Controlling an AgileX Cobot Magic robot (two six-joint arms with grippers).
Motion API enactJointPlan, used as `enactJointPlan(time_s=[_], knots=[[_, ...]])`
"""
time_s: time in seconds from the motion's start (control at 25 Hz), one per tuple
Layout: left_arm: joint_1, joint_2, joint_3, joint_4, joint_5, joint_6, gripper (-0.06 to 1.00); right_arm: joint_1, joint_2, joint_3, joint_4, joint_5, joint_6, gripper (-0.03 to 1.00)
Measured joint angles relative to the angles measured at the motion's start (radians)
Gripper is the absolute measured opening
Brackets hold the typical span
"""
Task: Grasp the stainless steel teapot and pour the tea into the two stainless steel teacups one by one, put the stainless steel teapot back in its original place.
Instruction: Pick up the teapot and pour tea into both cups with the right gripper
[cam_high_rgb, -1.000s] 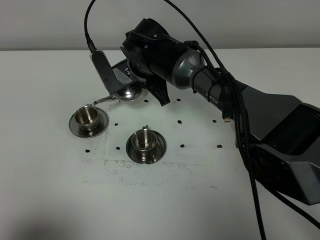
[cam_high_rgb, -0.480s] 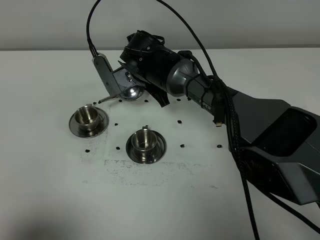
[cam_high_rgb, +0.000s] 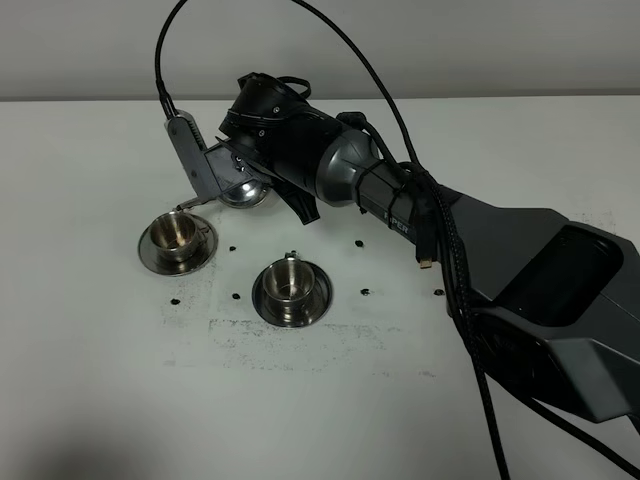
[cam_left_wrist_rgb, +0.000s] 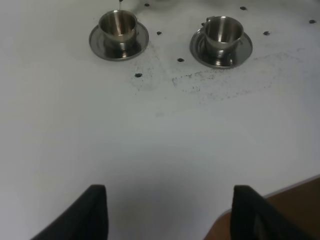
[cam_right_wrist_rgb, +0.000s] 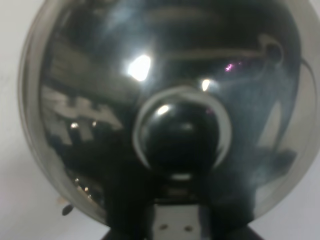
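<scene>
Here the right gripper (cam_high_rgb: 226, 168), shut on the stainless steel teapot (cam_high_rgb: 245, 190), holds it tilted at the upper left of the high view, spout tip (cam_high_rgb: 186, 205) just above the left teacup (cam_high_rgb: 175, 233). Too quick a tip could throw tea past that small rim onto the table (cam_high_rgb: 100, 380), or knock the cup. The left gripper (cam_left_wrist_rgb: 170, 205) hangs open, empty.

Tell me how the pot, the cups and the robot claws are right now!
Left small steel teacup: upright, not held.
Right small steel teacup: upright, not held.
Shiny round-bellied steel teapot: lifted, tilted, spout toward the left teacup.
Right gripper: shut on the teapot.
Left gripper: open, empty.
</scene>
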Motion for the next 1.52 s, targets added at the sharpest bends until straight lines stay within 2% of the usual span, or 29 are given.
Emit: enactJointPlan(time_s=[1.52], knots=[[0.000, 0.000, 0.000, 0.025, 0.000, 0.000, 0.52, 0.029, 0.000, 0.000, -0.080, 0.020, 0.007, 0.17]])
